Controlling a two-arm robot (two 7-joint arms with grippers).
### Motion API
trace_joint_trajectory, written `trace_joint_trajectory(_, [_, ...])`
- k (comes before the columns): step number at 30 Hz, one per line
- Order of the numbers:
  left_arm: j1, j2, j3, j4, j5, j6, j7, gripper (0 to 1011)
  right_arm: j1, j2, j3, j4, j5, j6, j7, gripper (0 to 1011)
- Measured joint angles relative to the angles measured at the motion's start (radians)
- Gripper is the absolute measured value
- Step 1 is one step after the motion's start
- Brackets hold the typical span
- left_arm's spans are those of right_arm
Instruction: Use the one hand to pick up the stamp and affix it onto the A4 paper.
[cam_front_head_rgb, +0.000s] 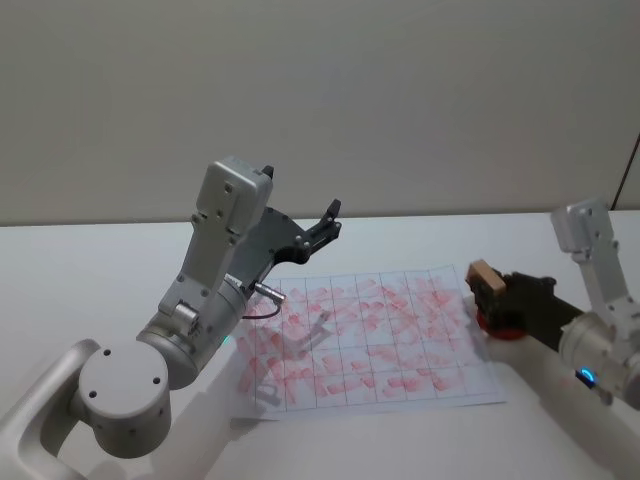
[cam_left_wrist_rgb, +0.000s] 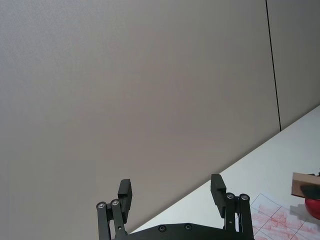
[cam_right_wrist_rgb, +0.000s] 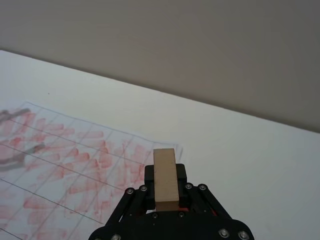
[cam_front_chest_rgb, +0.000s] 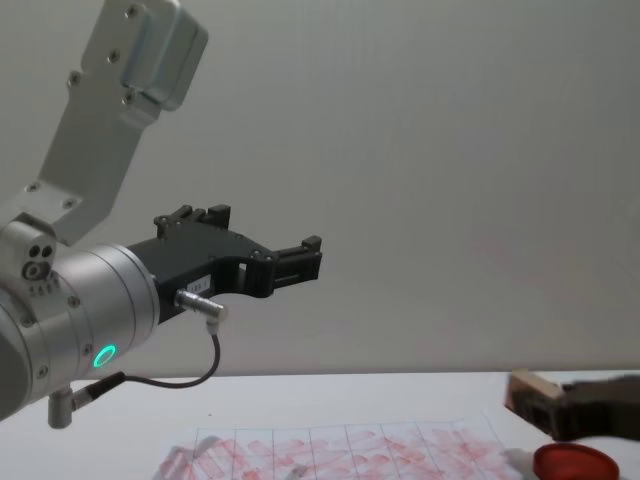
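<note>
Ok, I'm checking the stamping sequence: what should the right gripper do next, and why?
Probably carry the stamp left, over the paper, then lower it. The right gripper is shut on the stamp and holds it above the red pad at the paper's right edge, not yet over a cell. The left gripper hangs open in the air, parked.

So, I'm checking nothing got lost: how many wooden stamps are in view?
1. The stamp is gripped in the right gripper, just above the red ink pad beside the A4 paper's right edge. The left gripper, raised, holds none. The left arm hides some table.
</note>
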Motion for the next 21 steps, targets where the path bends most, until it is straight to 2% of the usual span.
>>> trace_joint_trajectory(10, [0.000, 0.000, 0.000, 0.000, 0.000, 0.000, 0.000, 1001, 0.060, -0.032, -0.020, 0.036, 0.003, -0.046, 0.106, 219])
trace_joint_trajectory(17, [0.000, 0.000, 0.000, 0.000, 0.000, 0.000, 0.000, 1001, 0.086, -0.050, -0.032, 0.066, 0.019, -0.039, 0.167, 219])
trace_joint_trajectory(21, [0.000, 0.000, 0.000, 0.000, 0.000, 0.000, 0.000, 1001, 0.097, -0.057, -0.041, 0.087, 0.027, -0.014, 0.202, 218])
